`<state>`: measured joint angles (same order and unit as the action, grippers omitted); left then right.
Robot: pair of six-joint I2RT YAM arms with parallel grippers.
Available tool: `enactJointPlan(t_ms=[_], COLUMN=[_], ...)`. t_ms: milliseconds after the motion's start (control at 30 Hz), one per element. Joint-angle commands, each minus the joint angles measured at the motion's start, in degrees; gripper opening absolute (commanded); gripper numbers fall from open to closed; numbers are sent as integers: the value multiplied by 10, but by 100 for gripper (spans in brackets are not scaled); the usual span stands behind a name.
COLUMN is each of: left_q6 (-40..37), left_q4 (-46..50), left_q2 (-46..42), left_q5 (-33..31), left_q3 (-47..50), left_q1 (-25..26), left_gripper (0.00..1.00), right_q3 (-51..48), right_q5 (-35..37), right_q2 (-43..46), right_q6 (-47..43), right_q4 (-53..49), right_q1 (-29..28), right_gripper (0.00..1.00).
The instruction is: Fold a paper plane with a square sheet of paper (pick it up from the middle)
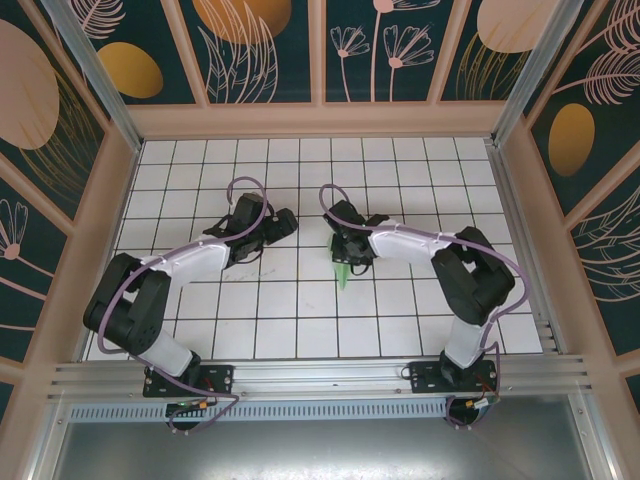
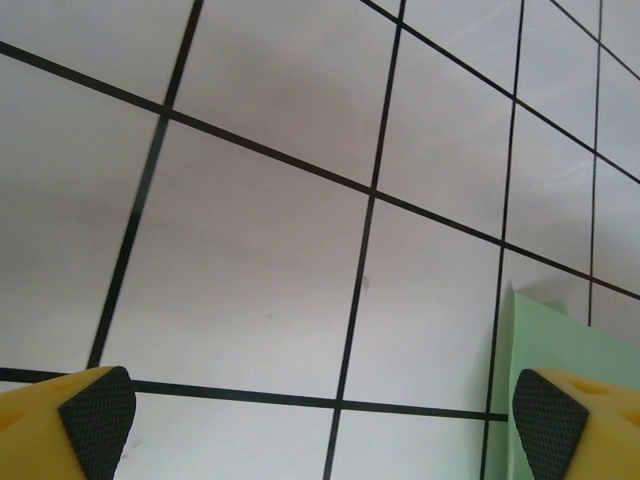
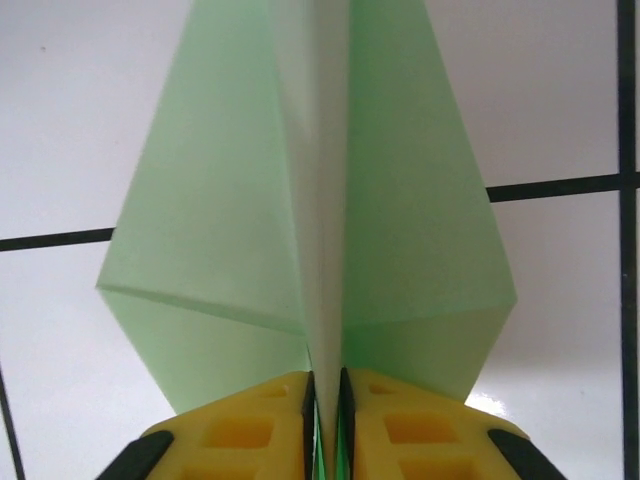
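Green plane (image 3: 410, 220) is pinched at its centre crease by the right tool (image 3: 325, 385) over the desk (image 1: 300, 320), its long axis running out from that tool, while the left tool (image 2: 320, 420), spread wide, is found near its left side.

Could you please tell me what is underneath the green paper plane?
The white gridded table; a black grid line runs beneath the paper plane. The right gripper pinches its centre fold, the keel standing up between the fingers.
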<state>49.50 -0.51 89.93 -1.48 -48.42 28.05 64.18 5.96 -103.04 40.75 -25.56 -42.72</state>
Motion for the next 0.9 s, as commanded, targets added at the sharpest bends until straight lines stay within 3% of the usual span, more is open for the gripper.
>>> enactJointPlan(t_ms=[0,333,467,700,867], left_q6=[-15,-13,-17,-28,-33], left_q4=[29,18,22,37,45], left_q2=[-13,10,9,-6,-14], left_q5=[-31,-12,-17,-31,-37], left_q3=[5,2,2,1,2], left_q1=[-5,-5,-7,-19,-30], left_gripper=[98,98,99,99,99], right_q3=[16,19,22,101,160], right_q5=[-9,-10,-6,42,39], right_q2=[-17,-49,-75,-63,-105], right_q6=[-6,4,3,-29,-73], right_q4=[-13,-15,-23,-54,-43], right_q1=[1,0,-2,3,30], right_gripper=[23,22,17,12,8])
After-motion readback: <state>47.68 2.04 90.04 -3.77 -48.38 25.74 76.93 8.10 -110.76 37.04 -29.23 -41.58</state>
